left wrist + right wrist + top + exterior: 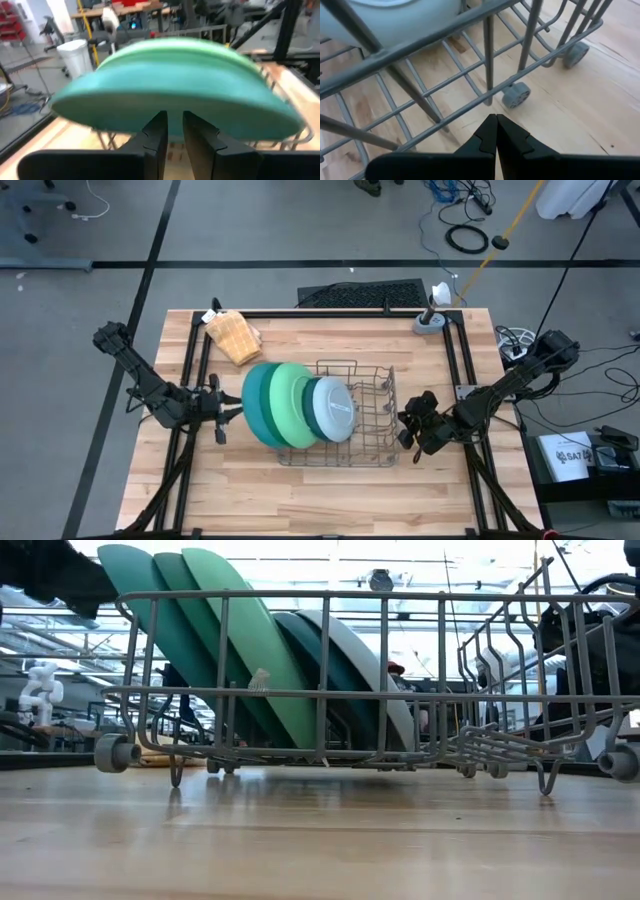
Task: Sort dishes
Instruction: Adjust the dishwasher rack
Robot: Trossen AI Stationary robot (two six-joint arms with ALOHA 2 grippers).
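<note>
Several plates stand on edge in the grey wire rack [350, 420], leaning toward the table's left. From left to right they are teal [256, 402], light green [292, 402] and pale blue-grey [334, 408]. The low view also shows a dark green plate [322, 675] between the light green plate [262, 645] and the pale plate [372, 680]. My left gripper [232, 413] is just left of the teal plate [175, 95], its fingers a narrow gap apart with nothing between them. My right gripper [405, 428] is shut and empty, just outside the rack's right end [490, 95].
A tan waffle-textured lump [235, 337] lies at the far left of the table. A grey stand [430, 321] sits at the far right corner. Black frame rails [452, 360] run along the table's sides. Bare wood lies in front of the rack [320, 840].
</note>
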